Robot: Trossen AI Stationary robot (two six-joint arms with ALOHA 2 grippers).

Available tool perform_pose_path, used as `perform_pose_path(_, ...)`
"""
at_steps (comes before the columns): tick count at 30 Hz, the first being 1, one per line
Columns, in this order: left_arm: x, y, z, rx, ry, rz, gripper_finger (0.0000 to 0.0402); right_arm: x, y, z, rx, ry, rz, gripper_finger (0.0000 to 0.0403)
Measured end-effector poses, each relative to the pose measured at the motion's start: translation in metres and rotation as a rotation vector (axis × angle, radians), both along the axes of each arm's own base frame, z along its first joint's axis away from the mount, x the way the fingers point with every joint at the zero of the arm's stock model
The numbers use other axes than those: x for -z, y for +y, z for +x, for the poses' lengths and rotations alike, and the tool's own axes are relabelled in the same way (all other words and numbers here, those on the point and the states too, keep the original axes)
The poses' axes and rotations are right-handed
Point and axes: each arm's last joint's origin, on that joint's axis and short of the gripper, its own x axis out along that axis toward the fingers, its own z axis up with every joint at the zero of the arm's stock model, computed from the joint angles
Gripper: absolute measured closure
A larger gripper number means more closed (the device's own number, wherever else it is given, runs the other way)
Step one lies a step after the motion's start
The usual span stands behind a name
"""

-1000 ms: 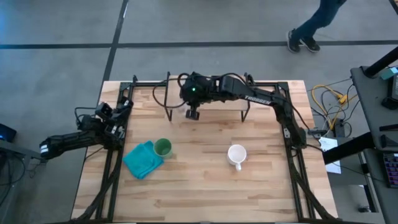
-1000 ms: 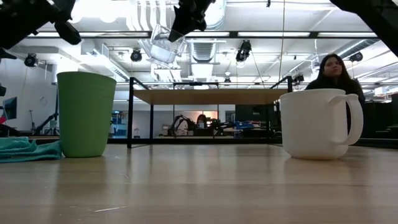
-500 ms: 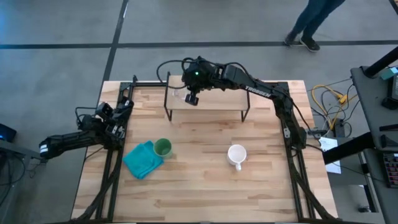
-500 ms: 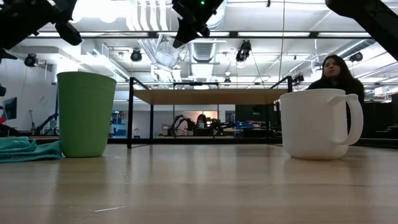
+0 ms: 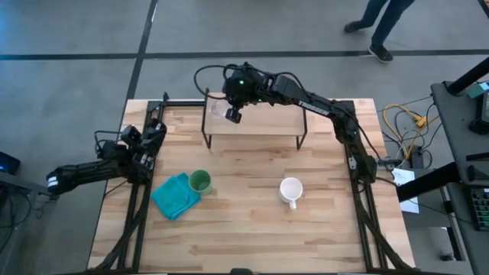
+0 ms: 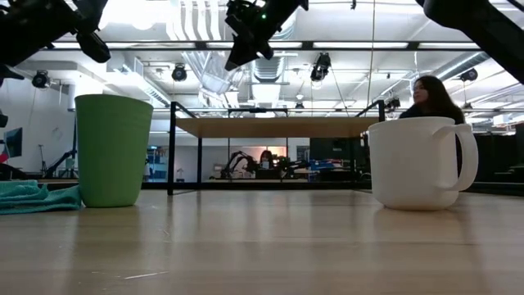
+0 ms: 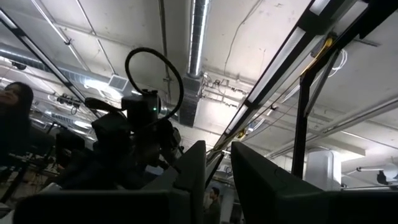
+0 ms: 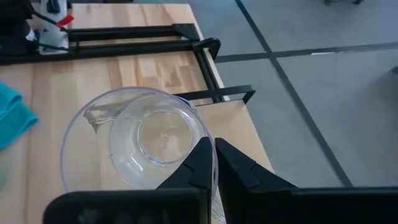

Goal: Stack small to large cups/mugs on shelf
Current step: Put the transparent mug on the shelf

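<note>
My right gripper (image 5: 233,114) is over the left far corner of the shelf (image 5: 260,126), shut on the small clear glass cup (image 5: 218,109). In the low view the cup (image 6: 214,78) hangs tilted above the shelf board (image 6: 278,127). The green cup (image 5: 200,181) stands upright on the table beside the teal cloth (image 5: 175,195). The white handled mug (image 5: 290,189) stands on its base toward the table's right. My left gripper (image 5: 155,131) waits by the table's left edge, pointing up, its fingers a little apart (image 7: 217,168). My right gripper holds the glass cup by its rim (image 8: 208,140), with one finger (image 8: 186,177) inside the cup and the other outside. The cup is lifted clear of the shelf and tilted, its mouth turned toward the wrist.
Black frame rails (image 5: 141,206) run along the table's left and right sides. The shelf stands on thin black legs (image 6: 171,152) near the far edge. A person (image 6: 430,94) stands on the floor beyond the table.
My right gripper carried the glass cup from in front of the shelf's near edge toward the far edge and slightly left, ending over the shelf's left far corner. The cup stayed in the hold and kept about the same height.
</note>
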Motion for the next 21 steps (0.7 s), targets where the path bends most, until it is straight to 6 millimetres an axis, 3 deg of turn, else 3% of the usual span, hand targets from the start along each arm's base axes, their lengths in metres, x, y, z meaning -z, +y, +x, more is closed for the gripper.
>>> perform_pose_path(14, 0.002, 0.001, 0.003, -0.003, 0.022, -0.009, 0.0338, 0.002, -0.026, -0.01, 0.044, -0.008, 0.058, 0.0394)
perform_pose_path(21, 0.014, 0.01, 0.02, -0.175, 0.245, -0.048, 0.0338, 0.002, -0.031, -0.012, 0.016, 0.01, 0.027, 0.0394)
